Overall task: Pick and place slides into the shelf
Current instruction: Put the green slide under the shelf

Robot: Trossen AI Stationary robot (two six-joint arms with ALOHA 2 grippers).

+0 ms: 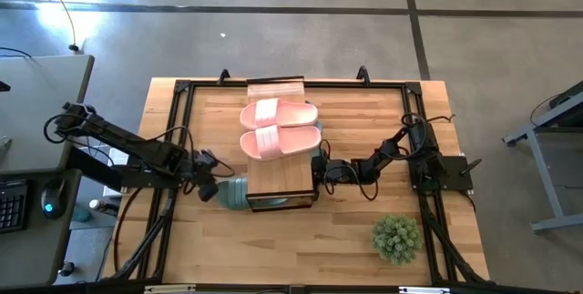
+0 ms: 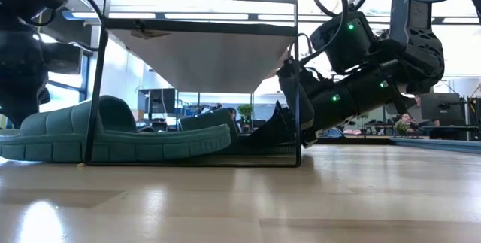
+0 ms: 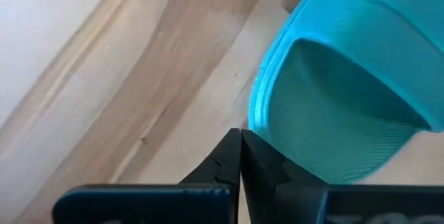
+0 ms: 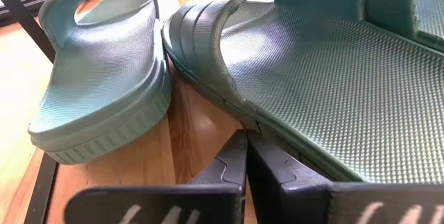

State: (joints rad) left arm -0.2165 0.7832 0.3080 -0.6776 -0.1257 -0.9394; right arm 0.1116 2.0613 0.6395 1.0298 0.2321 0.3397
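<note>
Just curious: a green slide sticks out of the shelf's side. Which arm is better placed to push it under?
Probably the left: its tool sits shut beside the protruding green slide, outside the shelf.

Two slides (image 1: 279,128) lie on the shelf (image 1: 282,185); potted plant (image 1: 396,237) at its four o'clock.

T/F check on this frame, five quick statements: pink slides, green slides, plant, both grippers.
1. Two pink slides lie on top of the shelf. True.
2. The potted plant stands on the shelf. False: it stands on the table, near the right arm's side.
3. Green slides lie under the shelf top. True.
4. The left gripper is wide open. False: its fingers are together.
5. The right gripper holds a pink slide. False: it is shut and empty, beside green slides.
</note>
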